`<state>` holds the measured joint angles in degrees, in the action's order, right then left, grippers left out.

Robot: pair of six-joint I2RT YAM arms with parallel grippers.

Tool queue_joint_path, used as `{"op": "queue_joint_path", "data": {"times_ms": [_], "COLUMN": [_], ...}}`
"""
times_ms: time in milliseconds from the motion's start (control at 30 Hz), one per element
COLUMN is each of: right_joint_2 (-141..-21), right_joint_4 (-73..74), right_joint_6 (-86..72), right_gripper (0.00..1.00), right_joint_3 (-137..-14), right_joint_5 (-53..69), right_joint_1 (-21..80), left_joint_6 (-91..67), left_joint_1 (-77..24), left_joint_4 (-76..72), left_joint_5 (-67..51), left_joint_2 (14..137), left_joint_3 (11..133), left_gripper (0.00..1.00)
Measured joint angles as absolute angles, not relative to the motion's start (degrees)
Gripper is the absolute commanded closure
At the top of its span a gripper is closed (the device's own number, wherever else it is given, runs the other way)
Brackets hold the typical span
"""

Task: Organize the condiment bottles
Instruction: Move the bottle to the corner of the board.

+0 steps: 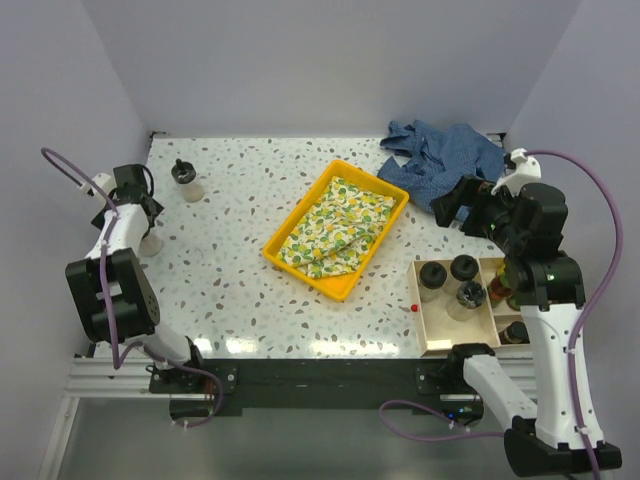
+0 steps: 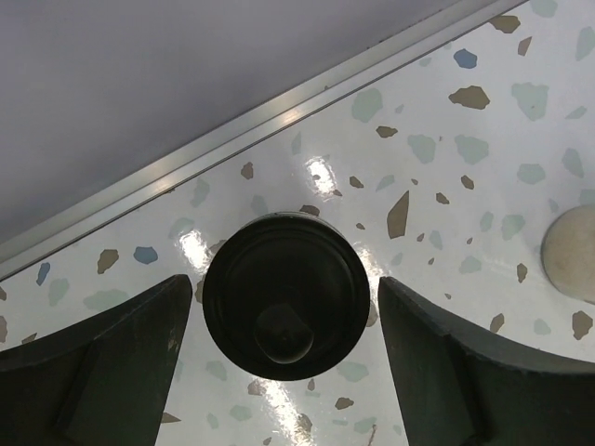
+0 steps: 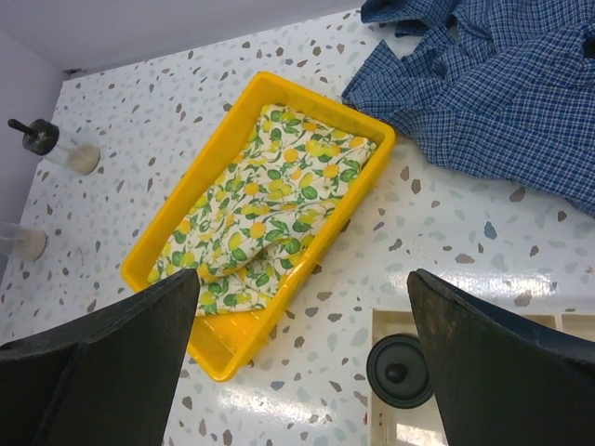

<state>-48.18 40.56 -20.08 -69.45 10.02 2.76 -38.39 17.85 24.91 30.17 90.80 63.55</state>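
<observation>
A speckled table (image 1: 230, 290) is seen, and a yellow tray (image 1: 377, 181) is set in the middle of it, with a lemon-print cloth (image 1: 335, 230) laid inside. A blue checked shirt (image 1: 440, 160) is bunched up at the far right. A pale box with compartments (image 1: 440, 325) is placed at the near right, and some black-lidded jars (image 1: 464, 268) are already stood in it. The right fingers (image 3: 102, 362) are held wide open above the table near that box, and nothing is held in them. At the left edge, a black-lidded jar (image 2: 285, 295) is framed by the left fingers (image 2: 121, 353). These are open, one on each side, and a small gap is seen on both sides. Another jar with a knob on its lid (image 1: 186, 183) is stood further back, apart from it. Trouble could be caused if the fingers are closed too high, on the lid alone: the smooth round jar could be squeezed out or tipped over. It could also be bumped against the wall (image 2: 139, 74) close by. A tiny red thing (image 1: 413, 308) is seen just beside the box.
</observation>
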Motion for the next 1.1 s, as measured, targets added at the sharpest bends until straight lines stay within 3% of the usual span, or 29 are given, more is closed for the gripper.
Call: {"op": "queue_joint_path", "data": {"times_ms": [100, 233, 333, 567, 1100], "right_joint_2": [-48.05, -47.92, -47.97, -47.94, -48.31], "right_joint_4": [40.73, 40.73, 40.73, 40.73, 40.21], "right_joint_6": [-19.84, -19.75, -19.64, -19.44, -19.92], "right_gripper": [0.01, 0.01, 0.01, 0.01, 0.01], "right_joint_3": [-69.65, -69.67, -69.67, -69.67, -69.25], "right_joint_5": [10.02, 10.02, 10.02, 10.13, 13.1], "right_joint_1": [3.01, 3.09, 3.11, 3.11, 3.38], "left_joint_6": [-38.15, -36.12, -34.15, -30.04, -31.22], "left_joint_1": [18.28, 18.31, 18.35, 16.34, -10.28], "left_joint_4": [24.71, 23.66, 22.94, 21.89, 37.95], "left_joint_5": [30.15, 29.26, 27.57, 23.66, 19.46], "left_joint_2": [91.31, 91.61, 91.72, 89.23, 64.47], "left_joint_3": [63.55, 63.79, 63.88, 61.45, 48.99], "left_gripper": [0.26, 0.5, 0.6, 0.63, 0.68]}}
